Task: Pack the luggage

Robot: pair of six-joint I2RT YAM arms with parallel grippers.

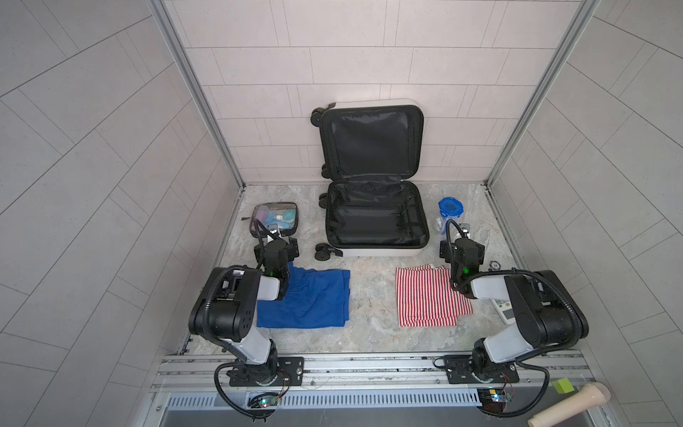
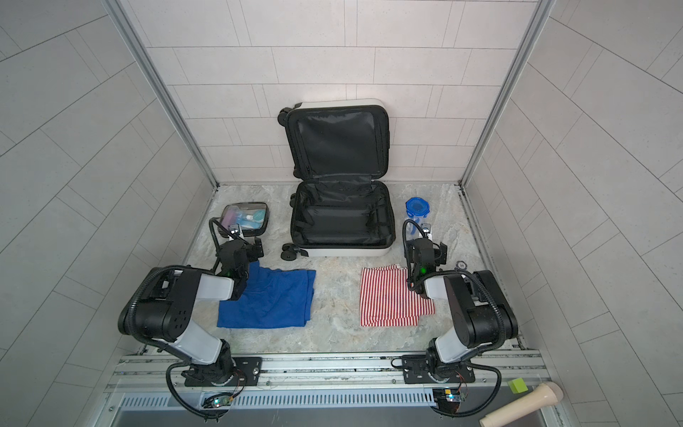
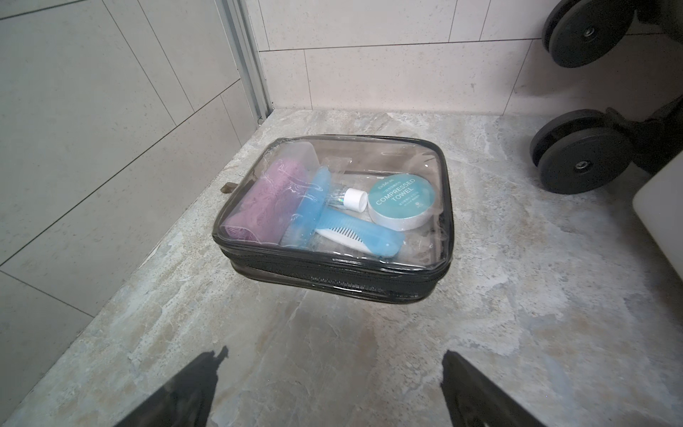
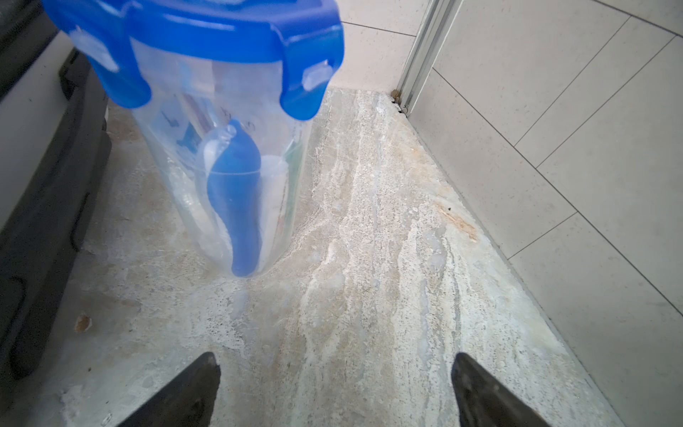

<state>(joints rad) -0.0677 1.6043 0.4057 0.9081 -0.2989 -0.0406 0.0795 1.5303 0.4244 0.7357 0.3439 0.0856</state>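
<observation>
1. Your luggage (image 1: 373, 222) lies open at 12 o'clock on the tabletop (image 1: 369, 332) in both top views. Its lower half is flat with the black lining bare, and its lid stands up against the back wall.
2. From the left end effector (image 3: 332, 356), the luggage sits at about 2 o'clock, near but not touching. Its fingers (image 3: 192, 395) are spread wide over bare tabletop and grip nothing.
3. From the right end effector (image 4: 336, 358), the luggage sits at about 10 o'clock, also near and apart. Its fingers (image 4: 488, 395) are likewise spread with nothing between them.
4. A clear pouch (image 1: 275, 218) lies at 12 o'clock from the left end effector, just ahead and apart. A blue-lidded container (image 1: 450, 209) stands between 11 and 12 o'clock from the right one.
5. In both top views the wrist housings cover the fingers of both end effectors. You see only their dark tips, at the frame edge of each wrist view.
6. The left wrist view catches only two black wheels (image 3: 584, 161) and a sliver of white shell (image 3: 661, 222), both cut by the frame. The right wrist view shows just a dark band of the luggage at its edge.
7. In the right wrist view the container is blurred and its lid is cropped. Something blue sits inside, and you cannot tell what it is.
8. The left arm covers a corner of the blue cloth (image 1: 314, 299) at 8 o'clock on the tabletop. The right arm overlaps the striped cloth (image 1: 428, 299) at 4 o'clock and hides most of a white device (image 1: 504, 312) beside it.
</observation>
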